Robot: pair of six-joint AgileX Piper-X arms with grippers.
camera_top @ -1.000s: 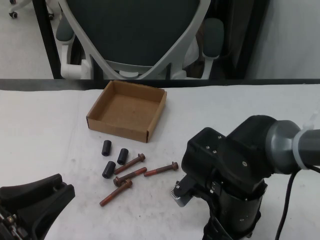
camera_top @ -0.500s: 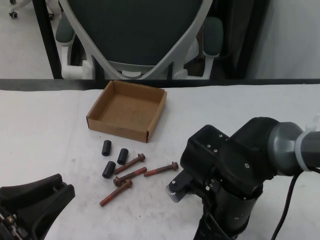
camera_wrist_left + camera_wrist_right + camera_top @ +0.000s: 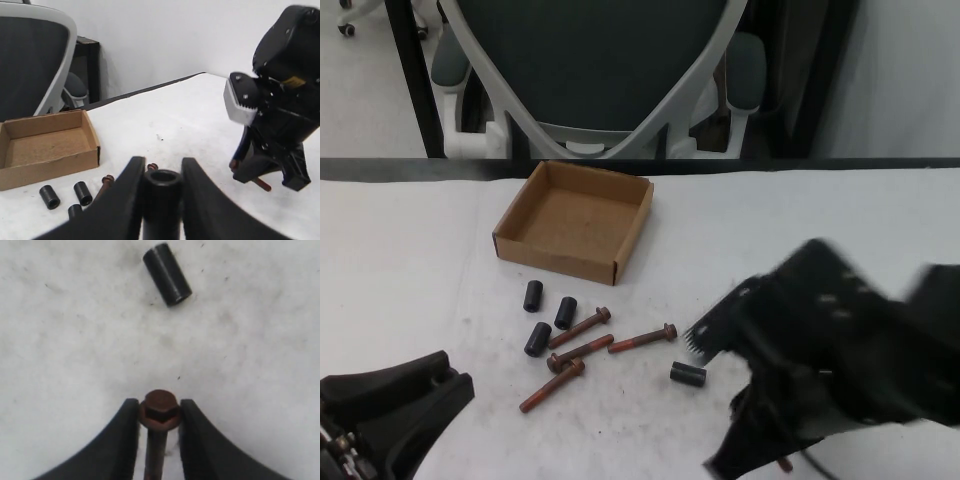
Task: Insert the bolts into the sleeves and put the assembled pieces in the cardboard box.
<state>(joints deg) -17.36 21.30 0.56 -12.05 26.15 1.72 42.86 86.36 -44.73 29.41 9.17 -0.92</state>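
The left gripper clenches a sleeve; the right gripper grasps a bolt at its head; a loose sleeve lies on the bench nearby; four bolts and three sleeves lie before the box.

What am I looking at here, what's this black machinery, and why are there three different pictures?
These are two robot arms at a white bench, each ending in two-fingered jaws. The wide picture comes from a camera behind the arms, looking forward and down. The other two come from a camera on each arm's wrist. On the bench lie a cardboard box, four loose bolts and four black sleeves. The left arm's jaws are shut on another sleeve. The right arm's jaws are shut on a bolt, just under its head.
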